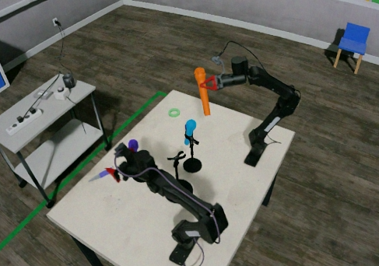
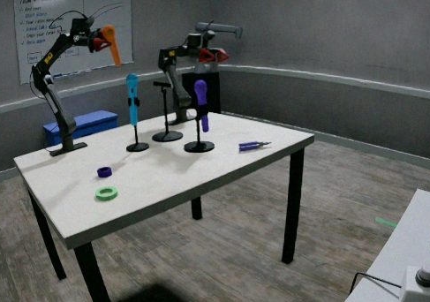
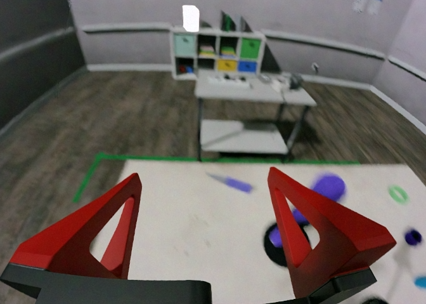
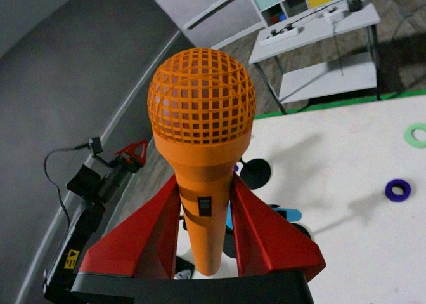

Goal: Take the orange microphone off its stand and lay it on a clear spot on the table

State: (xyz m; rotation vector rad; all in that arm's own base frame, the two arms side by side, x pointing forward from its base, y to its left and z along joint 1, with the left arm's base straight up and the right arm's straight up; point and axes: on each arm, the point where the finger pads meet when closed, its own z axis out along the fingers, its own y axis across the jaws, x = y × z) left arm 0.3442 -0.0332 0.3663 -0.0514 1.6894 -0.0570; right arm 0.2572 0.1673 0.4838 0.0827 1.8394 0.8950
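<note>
The orange microphone point(image 1: 203, 93) point(image 2: 113, 44) point(image 4: 205, 176) is off its stand and up in the air, clamped in the right arm's jaws point(image 1: 203, 85) point(image 2: 110, 43) by the body just below its head. The left arm's jaws point(image 1: 115, 175) point(image 2: 214, 55) stand wide apart with nothing between them, raised above the worktop point(image 1: 226, 202) point(image 2: 177, 181) point(image 3: 196, 259) point(image 4: 361, 252).

The cyan microphone point(image 1: 190, 128) point(image 2: 132, 99) point(image 4: 292, 215) and the purple microphone point(image 1: 133, 145) point(image 2: 200, 93) point(image 3: 328, 187) sit in their holders, and the vacant stand point(image 1: 176, 167) point(image 2: 165, 110) is upright between them.

The step in hand looks to be carrying the microphone to a laying spot. Next, the right arm should choose a place away from the green tape ring point(image 1: 174, 113) point(image 2: 106, 193) point(image 3: 398, 194) point(image 4: 409, 135) and the dark purple ring point(image 2: 104, 171) point(image 3: 413, 237) point(image 4: 388, 190), tip the body flat, lower it and release gently, as a round handle may roll.
</note>
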